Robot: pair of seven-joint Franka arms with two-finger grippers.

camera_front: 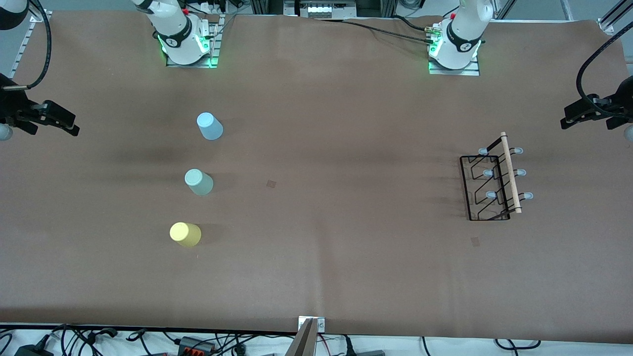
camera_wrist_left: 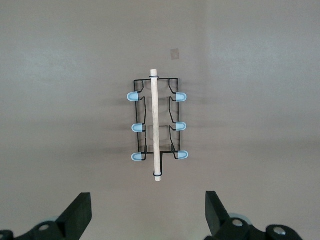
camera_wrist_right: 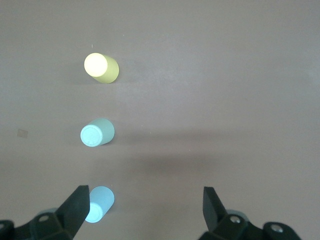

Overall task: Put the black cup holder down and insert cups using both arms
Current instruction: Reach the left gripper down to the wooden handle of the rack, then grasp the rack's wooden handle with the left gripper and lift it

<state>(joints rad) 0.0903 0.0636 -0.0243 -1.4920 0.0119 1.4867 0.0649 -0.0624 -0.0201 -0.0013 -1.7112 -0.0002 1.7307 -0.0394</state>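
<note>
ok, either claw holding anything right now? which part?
Nothing is held. The left claw hangs open over the black cup holder; the right claw hangs open over the blue cup, mint cup and yellow cup.

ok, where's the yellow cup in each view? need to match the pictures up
Front view: yellow cup, the cup nearest the camera in a row of three, toward the right arm's end of the table.
Left wrist view: not in it; only the black cup holder shows.
Right wrist view: yellow cup, end of the row.
Shared landmark: the mint green cup beside it, mid-row.
</note>
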